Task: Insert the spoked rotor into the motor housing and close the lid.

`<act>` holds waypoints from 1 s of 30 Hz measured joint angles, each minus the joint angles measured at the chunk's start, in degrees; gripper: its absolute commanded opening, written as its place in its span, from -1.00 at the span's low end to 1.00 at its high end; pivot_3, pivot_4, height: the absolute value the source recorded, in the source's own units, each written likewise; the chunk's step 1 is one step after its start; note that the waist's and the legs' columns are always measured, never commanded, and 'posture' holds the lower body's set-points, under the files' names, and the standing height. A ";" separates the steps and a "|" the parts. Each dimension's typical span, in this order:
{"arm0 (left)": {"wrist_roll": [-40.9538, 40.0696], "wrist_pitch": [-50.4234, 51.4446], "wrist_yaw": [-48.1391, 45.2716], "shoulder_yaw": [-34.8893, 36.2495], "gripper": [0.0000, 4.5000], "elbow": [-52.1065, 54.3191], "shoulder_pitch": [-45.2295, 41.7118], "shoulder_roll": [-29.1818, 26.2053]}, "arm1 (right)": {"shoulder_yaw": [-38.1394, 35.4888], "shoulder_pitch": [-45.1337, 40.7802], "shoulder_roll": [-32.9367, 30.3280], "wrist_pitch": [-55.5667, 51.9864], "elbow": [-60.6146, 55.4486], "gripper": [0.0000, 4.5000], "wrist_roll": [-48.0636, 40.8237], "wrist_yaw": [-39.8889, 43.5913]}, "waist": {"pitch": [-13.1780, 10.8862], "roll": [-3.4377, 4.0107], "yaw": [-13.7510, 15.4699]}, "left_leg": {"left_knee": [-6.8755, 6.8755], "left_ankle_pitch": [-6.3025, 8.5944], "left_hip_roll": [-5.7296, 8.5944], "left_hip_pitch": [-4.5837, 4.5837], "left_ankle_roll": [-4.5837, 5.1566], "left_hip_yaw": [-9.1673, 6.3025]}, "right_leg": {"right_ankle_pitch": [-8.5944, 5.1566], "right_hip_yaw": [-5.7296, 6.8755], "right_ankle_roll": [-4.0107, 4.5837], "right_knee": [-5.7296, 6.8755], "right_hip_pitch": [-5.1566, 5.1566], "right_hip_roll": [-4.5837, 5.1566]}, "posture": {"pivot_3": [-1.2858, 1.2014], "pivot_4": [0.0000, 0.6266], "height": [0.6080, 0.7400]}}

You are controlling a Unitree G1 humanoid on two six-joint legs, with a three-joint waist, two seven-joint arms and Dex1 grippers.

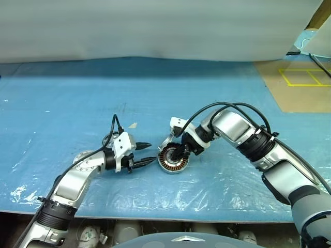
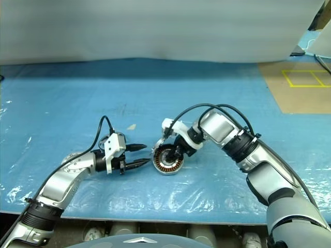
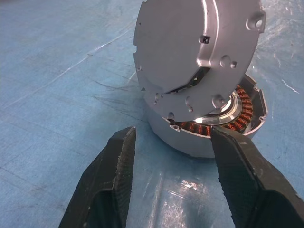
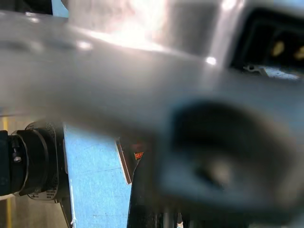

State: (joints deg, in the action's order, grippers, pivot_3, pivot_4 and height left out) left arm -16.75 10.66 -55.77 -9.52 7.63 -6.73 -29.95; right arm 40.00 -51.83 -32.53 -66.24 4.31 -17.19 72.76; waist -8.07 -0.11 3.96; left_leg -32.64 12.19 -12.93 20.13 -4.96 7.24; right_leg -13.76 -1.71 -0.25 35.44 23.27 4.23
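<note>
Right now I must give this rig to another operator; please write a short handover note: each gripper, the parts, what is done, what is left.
Left gripper: open, empty, hovering beside the shallow round silver motor housing with copper windings, not touching it.
Right gripper: shut on the round silver-grey metal lid, holding it tilted over the housing.
Housing: on the blue plastic sheet, between the two grippers.
Lid: leaning above the housing; its lower edge is at the rim, the windings still visible on one side.
Spoked rotor: I cannot tell whether it is inside, the lid hides the centre.
Left: lay the lid flat, seat it, release.
</note>
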 measured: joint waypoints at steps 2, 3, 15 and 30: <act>0.01 0.01 0.00 -0.01 0.13 0.00 0.00 0.00 | -1.40 0.91 -0.14 -0.49 -0.45 -0.97 -0.68 -0.31 | 0.00 0.00 0.02 | 0.00 0.00 0.00 0.02 0.00 0.00 | 0.00 0.00 0.00 0.00 0.01 0.00 | 0.03 -0.52 1.00; 0.02 0.01 0.00 0.00 0.13 0.01 0.01 0.00 | -2.41 1.64 -0.46 -0.68 -1.07 -0.97 -1.29 -0.50 | 0.00 0.01 0.02 | 0.00 0.00 0.00 0.05 0.00 0.00 | 0.00 0.00 0.00 -0.01 0.03 0.00 | 0.03 -0.52 1.00; 0.04 0.00 -0.52 -0.03 0.13 0.00 -0.06 0.00 | -5.97 3.21 -3.12 -1.68 -5.72 -0.97 -4.69 -1.47 | -0.03 0.05 -0.04 | 0.01 0.00 -0.01 0.03 0.00 0.00 | 0.00 -0.02 0.00 -0.01 0.05 -0.01 | 0.03 -0.52 1.00; 2.47 -1.45 -2.40 -3.21 0.13 -0.32 -0.78 0.26 | -2.72 2.57 -2.89 0.61 -7.07 -0.97 -1.33 -4.99 | -0.05 0.08 -0.03 | 0.01 0.00 0.00 0.04 0.00 0.00 | 0.00 -0.02 0.00 -0.01 0.06 -0.01 | 0.03 -0.52 1.00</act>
State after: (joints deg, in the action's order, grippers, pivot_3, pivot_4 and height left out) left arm -14.28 9.21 -58.17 -12.73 7.30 -7.51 -29.69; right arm 37.27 -49.25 -35.42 -65.63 -2.75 -18.52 67.76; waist -8.12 -0.04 3.93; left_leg -32.62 12.19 -12.94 20.16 -4.96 7.25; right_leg -13.76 -1.72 -0.26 35.43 23.32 4.22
